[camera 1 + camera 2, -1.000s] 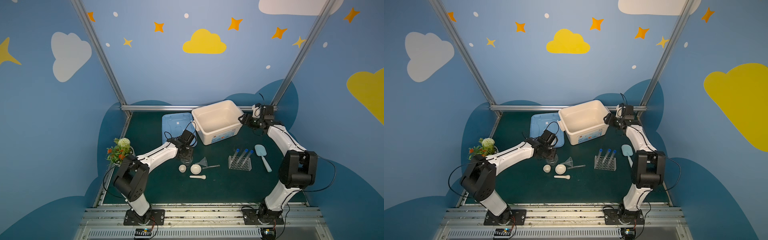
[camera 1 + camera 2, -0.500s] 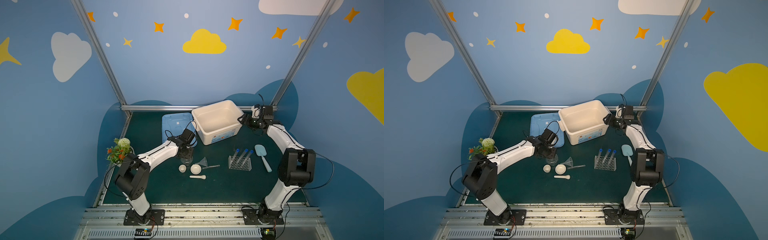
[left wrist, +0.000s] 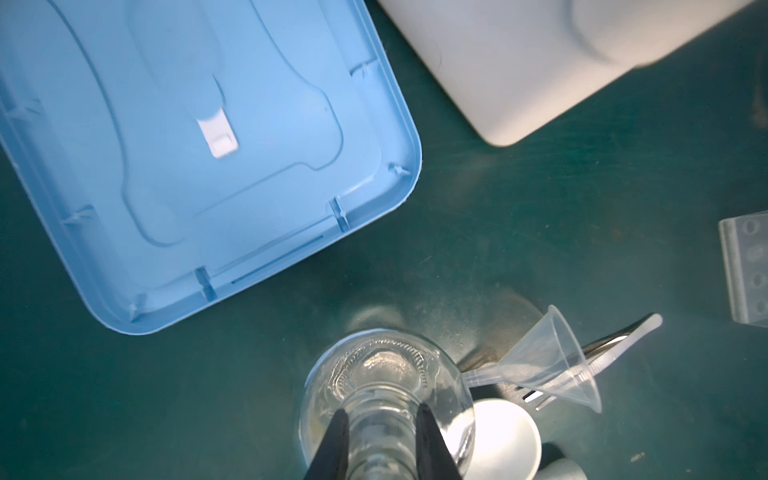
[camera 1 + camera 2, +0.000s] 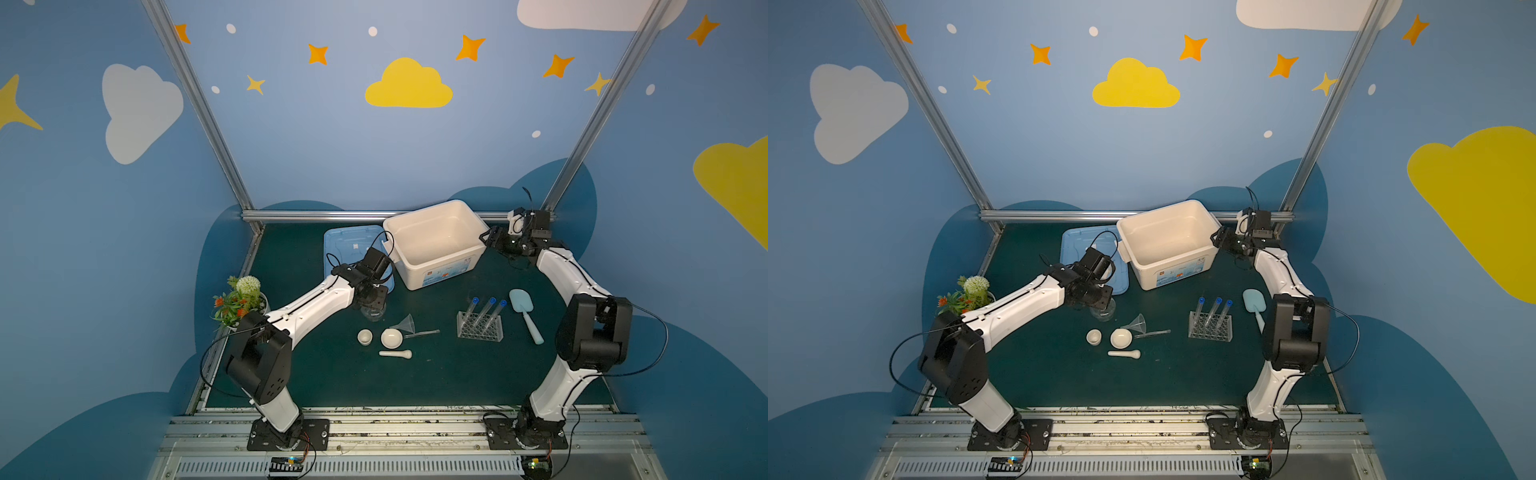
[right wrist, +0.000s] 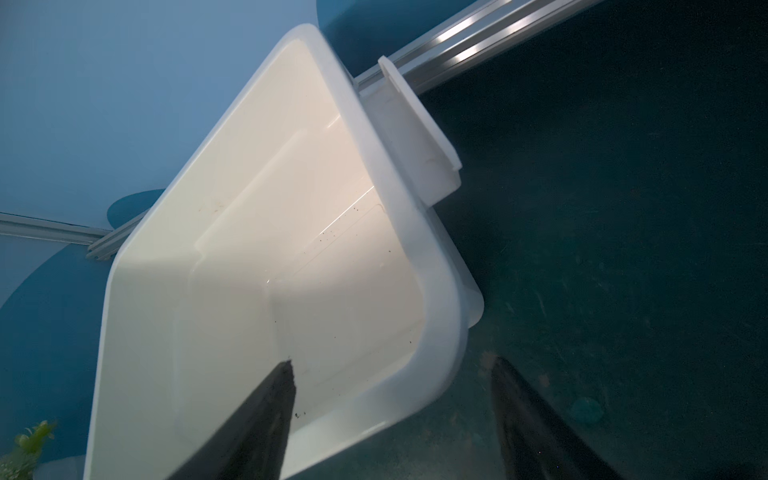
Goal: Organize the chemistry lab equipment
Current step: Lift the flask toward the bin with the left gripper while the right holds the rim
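Your left tool (image 3: 381, 409) is clamped on the neck of the flask (image 3: 386, 374), with one dark finger pressed to each side of the glass. You cannot tell from this view whether the base rests on the surface (image 3: 540, 208). The flask shows low in the middle of the left wrist view, below the corner of the lid (image 3: 187, 145). Just to its right are the funnel (image 3: 552, 361), lying on its side over the rod (image 3: 636, 336), and the mortar (image 3: 503, 436). Your right tool (image 5: 392, 363) stands wide apart and holds nothing. It straddles the near corner of the bin (image 5: 440, 291), one finger over the inside and the other over the surface outside. Whether either finger touches the rim is not clear. In a top view the rack (image 4: 480, 328) stands right of centre with three tubes (image 4: 484, 309) leaning in it. The cup (image 4: 365, 336) and pestle (image 4: 395, 354) lie at centre beside the mortar, apart from both tools.
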